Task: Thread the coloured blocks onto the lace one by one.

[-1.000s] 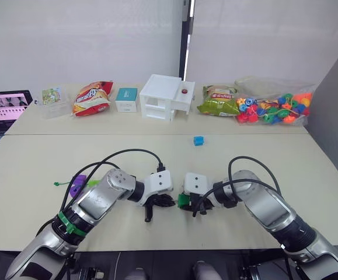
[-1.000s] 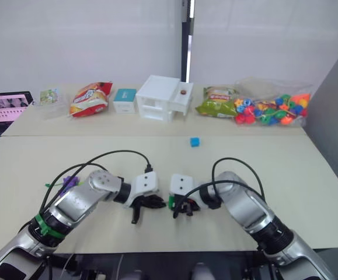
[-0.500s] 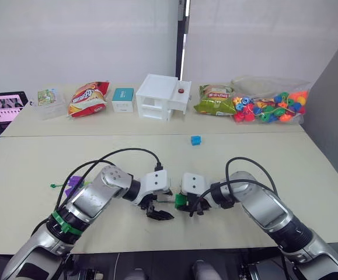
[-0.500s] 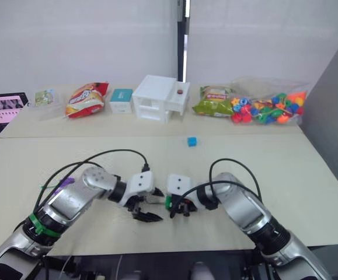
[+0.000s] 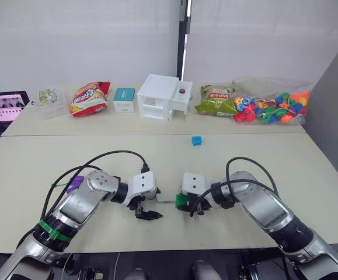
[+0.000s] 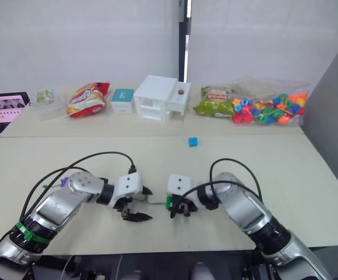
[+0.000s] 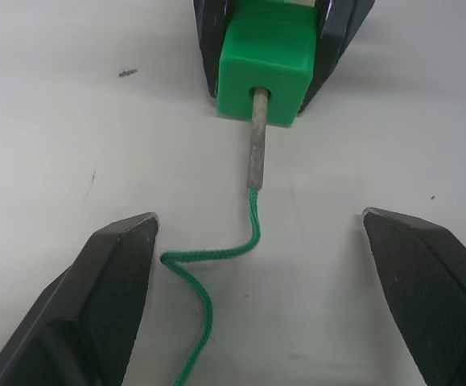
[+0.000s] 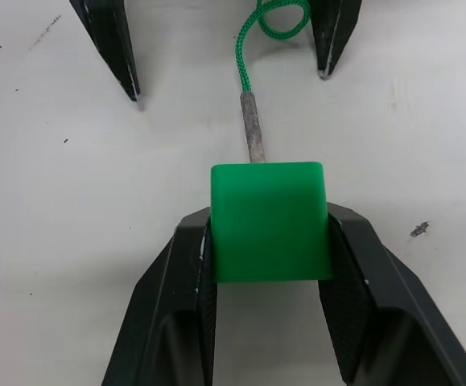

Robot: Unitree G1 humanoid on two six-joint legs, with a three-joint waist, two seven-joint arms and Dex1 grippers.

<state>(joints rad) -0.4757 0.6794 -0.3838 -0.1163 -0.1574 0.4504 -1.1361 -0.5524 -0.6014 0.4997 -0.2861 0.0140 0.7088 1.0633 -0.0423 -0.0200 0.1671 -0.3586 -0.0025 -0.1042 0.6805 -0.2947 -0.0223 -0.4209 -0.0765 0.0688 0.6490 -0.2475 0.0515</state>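
Note:
A green block [image 8: 269, 219] sits on the table, and my right gripper [image 8: 269, 233] is shut on it. The lace's stiff dark tip [image 7: 254, 153] is pushed into the block's hole. Its green cord [image 7: 216, 265] curls back across the table between my left fingers [image 7: 112, 281]. My left gripper [image 5: 148, 209] stands open just left of the block and touches nothing. A blue block [image 5: 197, 140] lies farther back on the table. A purple block [image 5: 75, 185] lies by my left forearm.
Along the back stand a white box [image 5: 163, 96], a teal box [image 5: 125, 99], snack bags [image 5: 90, 97], a clear bag of coloured beads [image 5: 271, 108] and a screen [image 5: 2, 108] at far left. Black cables [image 5: 116, 157] loop over both arms.
My left gripper has opened, let go of the lace and drawn back to the left. The lace tip stays in the green block. The right gripper has kept still.

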